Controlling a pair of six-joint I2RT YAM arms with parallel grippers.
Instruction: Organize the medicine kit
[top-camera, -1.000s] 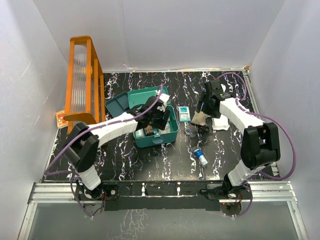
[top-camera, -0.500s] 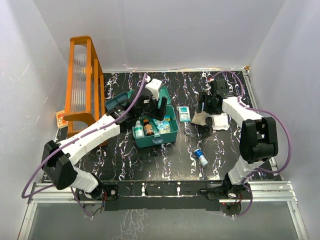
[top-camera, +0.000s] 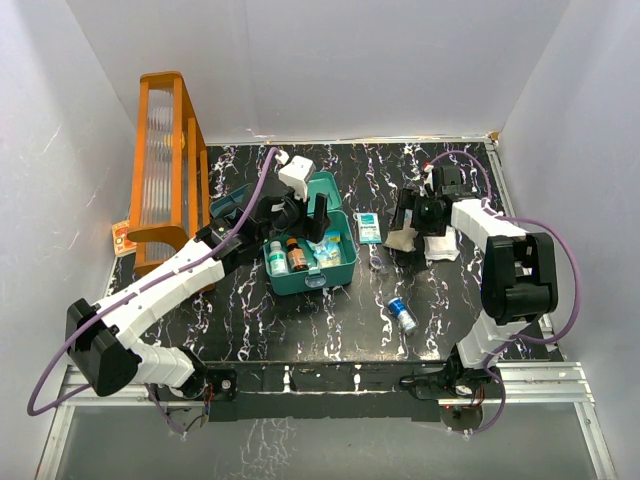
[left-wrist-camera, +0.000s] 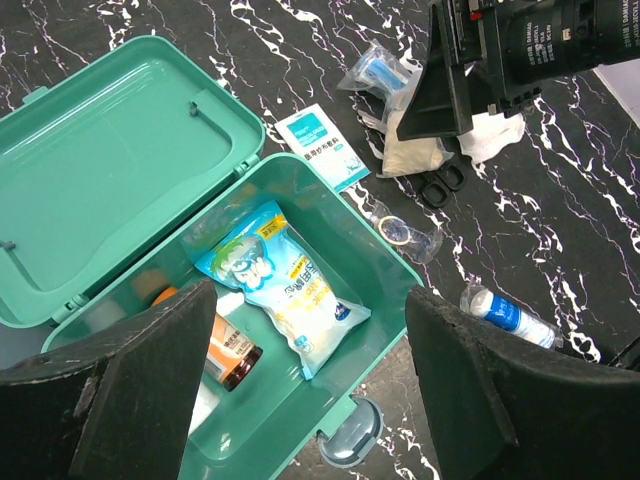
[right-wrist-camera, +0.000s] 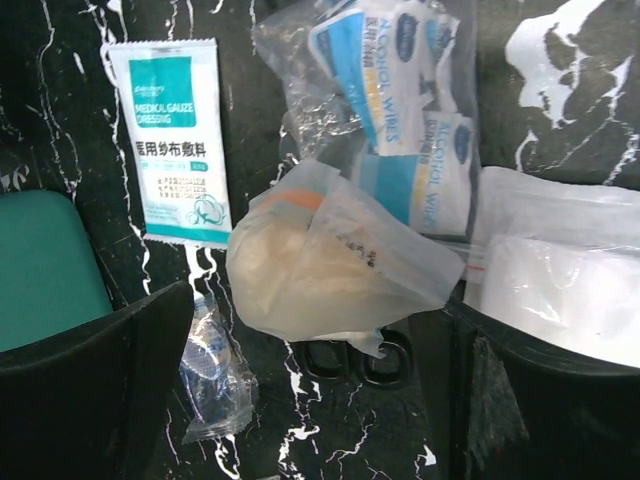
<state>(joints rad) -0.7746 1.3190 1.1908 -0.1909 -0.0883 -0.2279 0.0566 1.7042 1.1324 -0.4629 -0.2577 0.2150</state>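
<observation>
The medicine kit (top-camera: 342, 266) is a teal box standing open, its lid (left-wrist-camera: 110, 170) laid back. Inside lie a white-and-blue packet (left-wrist-camera: 285, 290), an amber bottle (left-wrist-camera: 228, 352) and a small white bottle (top-camera: 277, 262). My left gripper (top-camera: 318, 215) hangs open and empty above the box; in the left wrist view (left-wrist-camera: 310, 300) its fingers straddle the front wall. My right gripper (top-camera: 412, 228) is open and empty over a beige filled bag (right-wrist-camera: 320, 265) that lies on black scissors (right-wrist-camera: 365, 360).
On the table right of the box lie a gauze packet (right-wrist-camera: 175, 140), a bag of alcohol wipes (right-wrist-camera: 400, 100), a white bag (right-wrist-camera: 560, 290), a small clear packet (right-wrist-camera: 215, 375) and a blue-and-white roll (top-camera: 402, 315). A tall orange rack (top-camera: 165, 170) stands at the back left.
My left gripper has lifted out of the box and drawn back, uncovering its contents. My right gripper has opened wider over the bags.
</observation>
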